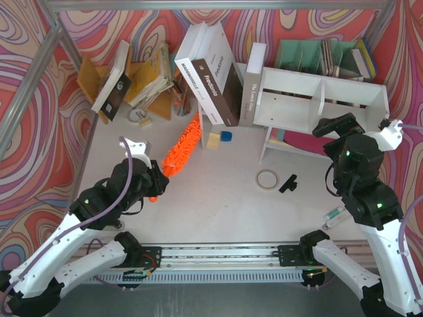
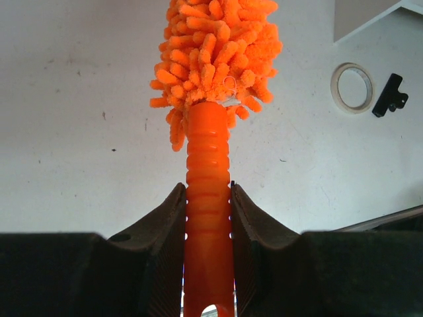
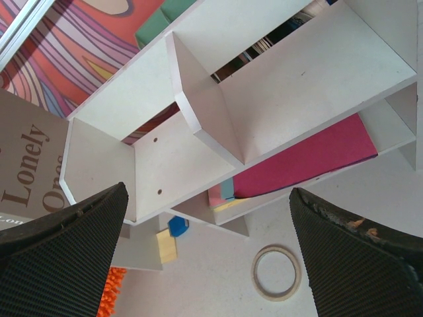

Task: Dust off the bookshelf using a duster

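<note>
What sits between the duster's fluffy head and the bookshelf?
In the top view, a small cream block and a blue piece lie between the duster and the bookshelf, with leaning books just behind.

The overhead camera sits high behind both arm bases, looking down over the whole counter (image 1: 218,211) to the patterned back wall. The left wrist camera rides low and close, sighting forward between the left end effector (image 2: 207,191) fingers along the duster (image 2: 211,66). The right wrist camera peers between the right end effector (image 3: 208,191) fingers, near the bookshelf (image 3: 218,99), its picture rolled askew. All three catch the tape ring (image 1: 267,178); overhead and left wrist share the black clip (image 1: 288,183).
</note>
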`<state>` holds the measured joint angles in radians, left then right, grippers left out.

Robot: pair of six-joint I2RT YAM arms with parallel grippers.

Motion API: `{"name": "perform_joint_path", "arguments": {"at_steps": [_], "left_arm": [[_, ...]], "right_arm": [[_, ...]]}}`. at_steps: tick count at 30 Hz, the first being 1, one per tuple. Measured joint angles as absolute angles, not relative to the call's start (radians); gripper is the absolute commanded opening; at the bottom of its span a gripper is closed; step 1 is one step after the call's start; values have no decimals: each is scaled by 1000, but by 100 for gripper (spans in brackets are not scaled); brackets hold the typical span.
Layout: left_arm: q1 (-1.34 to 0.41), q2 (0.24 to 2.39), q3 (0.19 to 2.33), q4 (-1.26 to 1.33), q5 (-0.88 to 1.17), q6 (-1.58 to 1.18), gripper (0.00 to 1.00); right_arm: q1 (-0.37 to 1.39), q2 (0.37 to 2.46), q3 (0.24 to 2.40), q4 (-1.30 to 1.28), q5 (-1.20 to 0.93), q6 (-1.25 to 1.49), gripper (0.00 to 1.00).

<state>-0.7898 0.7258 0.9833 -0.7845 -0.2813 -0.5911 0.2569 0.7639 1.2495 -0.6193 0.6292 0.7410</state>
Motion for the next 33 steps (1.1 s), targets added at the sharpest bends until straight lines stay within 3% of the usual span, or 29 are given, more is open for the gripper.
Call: {"name": "perform_joint_path", "arguments": {"at_steps": [17,33], "left_arm": [[-791,687,1235,-813,-319,-527,0],[-791,706,919,-762,-311,-584,0]], "right_arm": [[257,756,1250,-619,629,741,99],[257,752,1232,-619,628,740,99]]}}
